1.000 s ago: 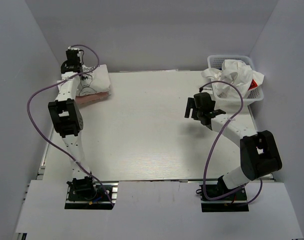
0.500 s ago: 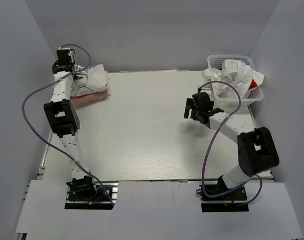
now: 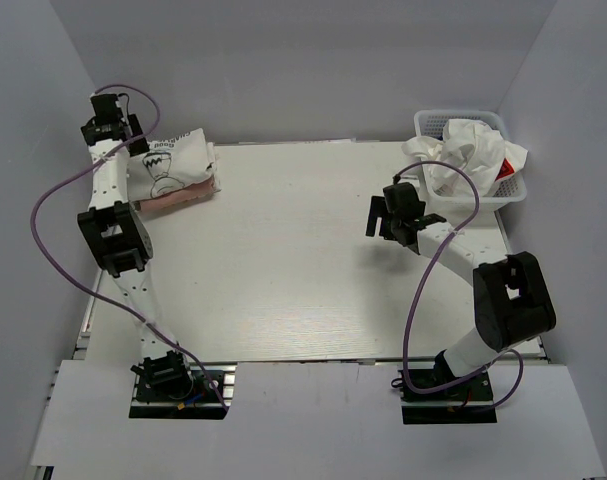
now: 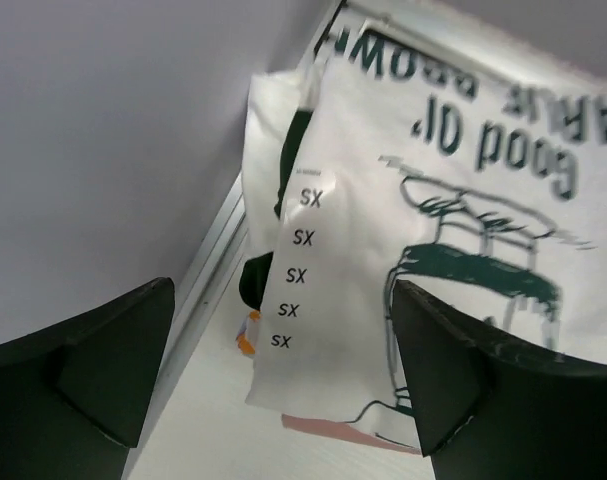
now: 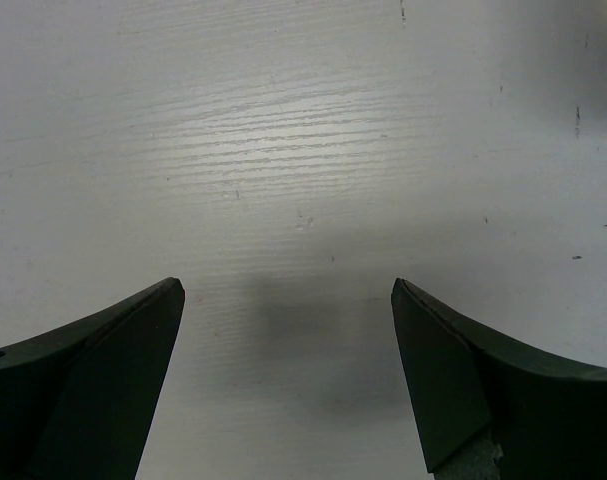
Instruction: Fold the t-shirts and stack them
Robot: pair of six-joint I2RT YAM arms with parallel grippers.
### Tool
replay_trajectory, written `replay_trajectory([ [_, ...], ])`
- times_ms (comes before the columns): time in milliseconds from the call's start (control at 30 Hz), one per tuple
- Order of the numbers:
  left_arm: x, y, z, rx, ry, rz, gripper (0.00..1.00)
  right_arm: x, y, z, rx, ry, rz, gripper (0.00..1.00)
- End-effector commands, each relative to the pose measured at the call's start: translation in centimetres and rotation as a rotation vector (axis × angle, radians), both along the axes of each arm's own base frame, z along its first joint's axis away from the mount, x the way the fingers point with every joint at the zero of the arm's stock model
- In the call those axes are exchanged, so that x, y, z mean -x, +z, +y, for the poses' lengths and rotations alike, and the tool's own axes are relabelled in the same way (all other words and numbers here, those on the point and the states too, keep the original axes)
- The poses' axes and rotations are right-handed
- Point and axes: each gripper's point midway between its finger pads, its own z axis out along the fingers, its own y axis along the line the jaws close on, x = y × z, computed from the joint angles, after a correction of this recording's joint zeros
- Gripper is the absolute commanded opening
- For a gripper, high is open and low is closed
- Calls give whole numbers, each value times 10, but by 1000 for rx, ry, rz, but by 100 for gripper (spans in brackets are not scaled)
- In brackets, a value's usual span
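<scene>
Operator: Where's the white t-shirt (image 3: 178, 163)?
Spotter: Folded atop the pink t-shirt (image 3: 188, 194), well left of the basket (image 3: 438, 114), long axis pointing toward it. Left gripper (image 4: 281, 290), right gripper (image 5: 286, 286): both wide, empty.

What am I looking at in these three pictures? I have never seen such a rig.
Two white robot arms are bolted at the near edge of a table. Each ends in a two-fingered pincer. The wide picture looks down from above and behind them. The other two come from a camera on each wrist, its dark fingers at the bottom corners. Far left lies a folded white printed t-shirt on a pink t-shirt. A mesh basket far right holds crumpled shirts. The left pincer hangs open near that stack; the right pincer is open above bare table. Neither holds anything.
</scene>
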Motion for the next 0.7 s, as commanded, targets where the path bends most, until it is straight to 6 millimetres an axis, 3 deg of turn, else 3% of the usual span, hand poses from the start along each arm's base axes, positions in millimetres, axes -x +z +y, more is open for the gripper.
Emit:
replay_trajectory([
  [0,-1,64,-13,82,7,-152,100,-10,18,5,-19,-5,-37,90],
  [133,-11,115,-52,202,-152,-349,100,-10,18,6,-30,-1,-45,90],
  [167,-16,121,-75,254,-239,-379,100,-10,18,7,-31,1,-47,90],
  [233,-25,109,-87,294,-280,-381,100,-10,16,10,-43,17,-41,90],
  [267,-33,118,-90,308,-297,-410,100,-11,13,11,-44,19,-33,90],
  [300,-38,109,-89,324,-287,-395,100,-12,13,12,-48,20,-33,90],
  [333,-46,68,-87,356,-268,-314,100,-12,12,13,-49,29,-29,90],
  [367,-51,66,-83,354,-249,-315,100,-11,8,13,-46,30,-19,90],
  [433,-53,32,-77,357,-211,-256,100,-12,7,12,-39,32,-19,90],
  [467,-51,3,-76,367,-190,-205,100,-16,6,14,-39,42,-28,90],
  [533,-44,-22,-78,392,-172,-158,100,-14,3,15,-26,50,-3,90],
  [567,-37,-54,-80,415,-155,-114,100,-14,-3,15,-23,52,14,90],
  [633,-29,-80,-82,434,-139,-77,100,-14,-7,16,-23,53,20,90],
  [667,-23,-103,-84,447,-130,-37,100,-15,-10,17,-23,51,26,90],
])
